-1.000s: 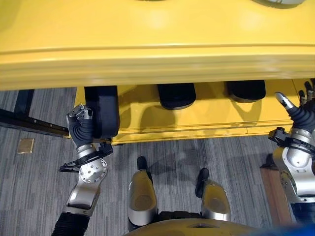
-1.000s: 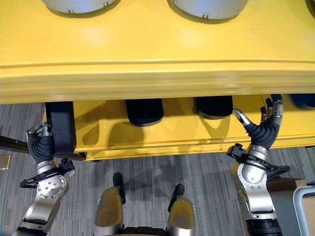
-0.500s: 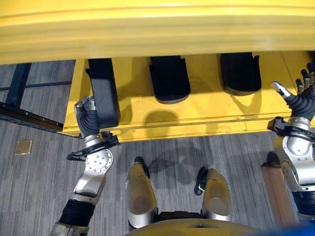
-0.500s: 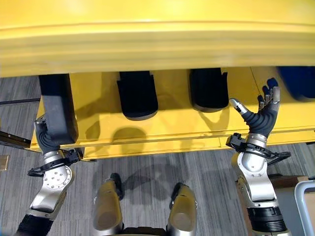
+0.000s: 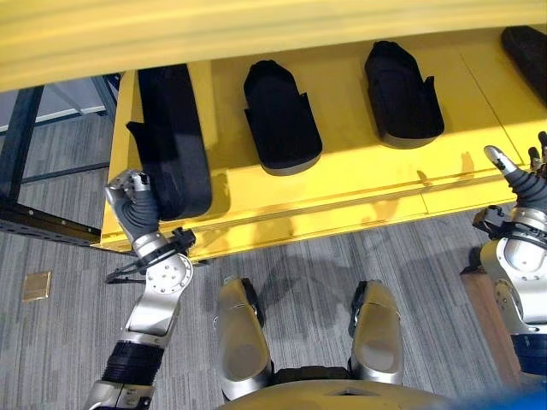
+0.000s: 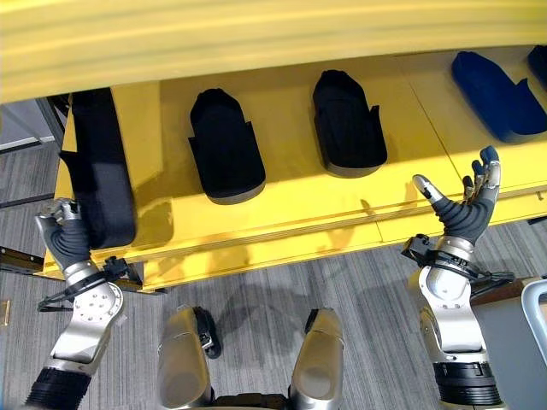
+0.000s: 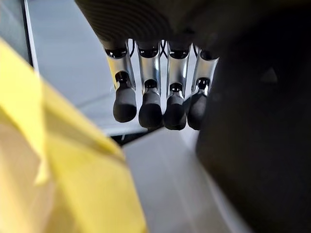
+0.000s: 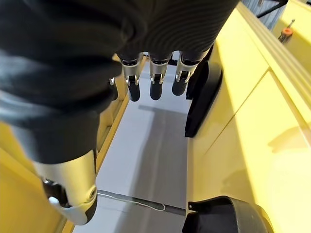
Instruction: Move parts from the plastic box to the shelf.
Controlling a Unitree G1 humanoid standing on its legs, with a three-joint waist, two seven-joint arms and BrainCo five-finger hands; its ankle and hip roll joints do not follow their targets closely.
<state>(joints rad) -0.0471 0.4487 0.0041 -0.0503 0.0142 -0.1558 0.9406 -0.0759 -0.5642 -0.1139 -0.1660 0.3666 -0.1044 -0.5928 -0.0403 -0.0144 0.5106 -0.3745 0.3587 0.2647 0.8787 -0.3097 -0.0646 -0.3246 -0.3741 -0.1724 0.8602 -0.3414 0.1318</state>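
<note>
A long black part (image 5: 171,141) lies at the far left end of the yellow lower shelf (image 5: 342,192), its near end at the front edge. My left hand (image 5: 130,198) grips that end by its left side. In the left wrist view its fingers (image 7: 150,97) hang nearly straight beside the black part (image 7: 257,136); the thumb is hidden. My right hand (image 6: 466,213) hovers open and empty at the shelf's front edge on the right, fingers (image 8: 155,82) spread.
Two more black parts (image 6: 224,145) (image 6: 346,124) and a blue one (image 6: 496,85) lie further along the shelf. The yellow upper shelf board (image 6: 256,34) overhangs them. A black frame (image 5: 26,171) stands left of the shelf, and a grey bin rim (image 6: 534,316) sits at lower right.
The whole view has shifted, so more of the lower shelf and its parts shows. Both hands have moved, the right one farther and a little lower, the left one still gripping the black part.
</note>
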